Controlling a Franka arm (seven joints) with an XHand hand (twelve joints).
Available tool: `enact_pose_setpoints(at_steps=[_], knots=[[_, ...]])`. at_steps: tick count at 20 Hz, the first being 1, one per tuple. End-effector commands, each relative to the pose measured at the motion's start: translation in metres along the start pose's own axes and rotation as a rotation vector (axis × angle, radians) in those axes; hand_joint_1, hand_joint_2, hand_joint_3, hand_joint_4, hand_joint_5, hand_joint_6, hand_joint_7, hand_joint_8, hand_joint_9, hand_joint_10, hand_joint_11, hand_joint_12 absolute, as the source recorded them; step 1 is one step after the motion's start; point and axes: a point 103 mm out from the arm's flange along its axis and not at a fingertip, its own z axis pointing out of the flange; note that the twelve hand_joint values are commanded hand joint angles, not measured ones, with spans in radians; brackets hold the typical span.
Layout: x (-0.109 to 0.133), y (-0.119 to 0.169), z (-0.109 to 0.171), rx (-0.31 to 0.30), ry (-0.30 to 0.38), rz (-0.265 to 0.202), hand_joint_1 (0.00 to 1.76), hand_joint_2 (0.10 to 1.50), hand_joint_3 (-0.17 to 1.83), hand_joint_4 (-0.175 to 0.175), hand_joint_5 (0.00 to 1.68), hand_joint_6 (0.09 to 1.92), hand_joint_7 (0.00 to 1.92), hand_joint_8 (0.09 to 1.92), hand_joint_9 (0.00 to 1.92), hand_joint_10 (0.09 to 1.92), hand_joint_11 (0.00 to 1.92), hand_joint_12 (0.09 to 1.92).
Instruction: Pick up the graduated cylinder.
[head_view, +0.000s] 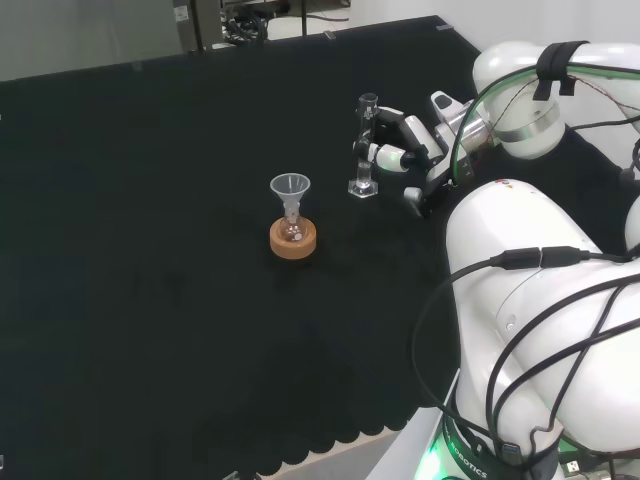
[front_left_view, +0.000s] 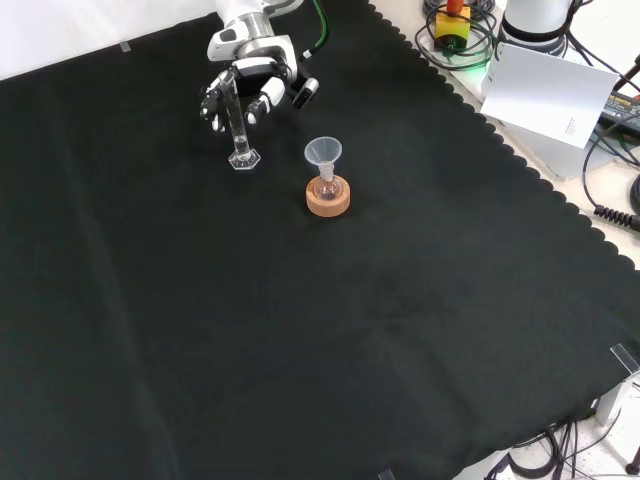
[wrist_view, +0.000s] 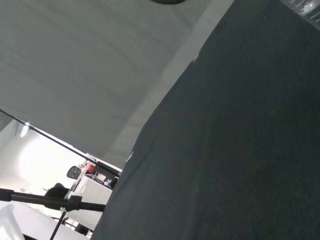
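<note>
The robot's hand (head_view: 405, 152) closed its black and white fingers (front_left_view: 262, 100) around the upper part of a clear graduated cylinder (head_view: 365, 145) on the black-clothed bench (head_view: 150, 250). In the head view the cylinder stood upright just left of the hand, its hexagonal foot (head_view: 362, 187) at or very near the cloth; whether the foot touched the cloth could not be told. The fingers curled round the tube from the right in that view, with the thumb side nearer the arm's white links (head_view: 540, 290).

From the front, the hand (front_left_view: 250, 85) came in from the top of the view and the cylinder (front_left_view: 236, 125) hung below it, upright, with its foot (front_left_view: 242, 159) close to the cloth (front_left_view: 300, 350). Just beside it, to the right and a little nearer the camera in that view, a small round flask (front_left_view: 326, 190) sat in a cork ring stand (front_left_view: 328, 199), with a clear funnel (front_left_view: 323, 153) resting in its neck. In the head view the same flask (head_view: 293, 229), cork ring (head_view: 293, 239) and funnel (head_view: 290, 187) stood to the left of the cylinder, apart from it and untouched by the hand.

The wrist camera looked along the dark cloth (wrist_view: 240, 150) toward the pale wall of the room beyond the bench edge.
</note>
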Motion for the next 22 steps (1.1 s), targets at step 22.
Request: enact_pose_setpoints(at_steps=[22], knots=[[-0.0016,0.0061,0.0026,-0.025,-0.061,0.045,1.21,1.23,-0.17,-0.01,0.83,0.65,0.74,0.72,1.03,0.34,0.97,0.91]])
